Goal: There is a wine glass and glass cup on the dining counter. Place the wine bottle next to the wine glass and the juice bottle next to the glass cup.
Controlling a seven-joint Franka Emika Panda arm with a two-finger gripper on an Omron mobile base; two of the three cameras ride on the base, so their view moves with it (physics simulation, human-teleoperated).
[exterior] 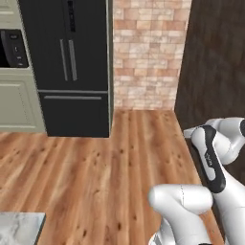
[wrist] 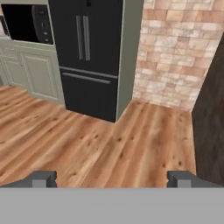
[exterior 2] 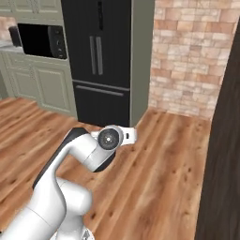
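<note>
The end effector [wrist: 112, 178] stands with its two dark fingertips [wrist: 43, 178] spread wide, holding nothing, above the brown wooden plank floor [wrist: 109, 144]. At eleven o'clock stands the tall black double-door fridge [wrist: 87, 52]. A corner of the grey-white veined marble desk [exterior: 19, 228] shows at seven o'clock in the left base view.

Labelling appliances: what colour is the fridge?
Black, with grey handles; the fridge shows best in the hand view.
</note>
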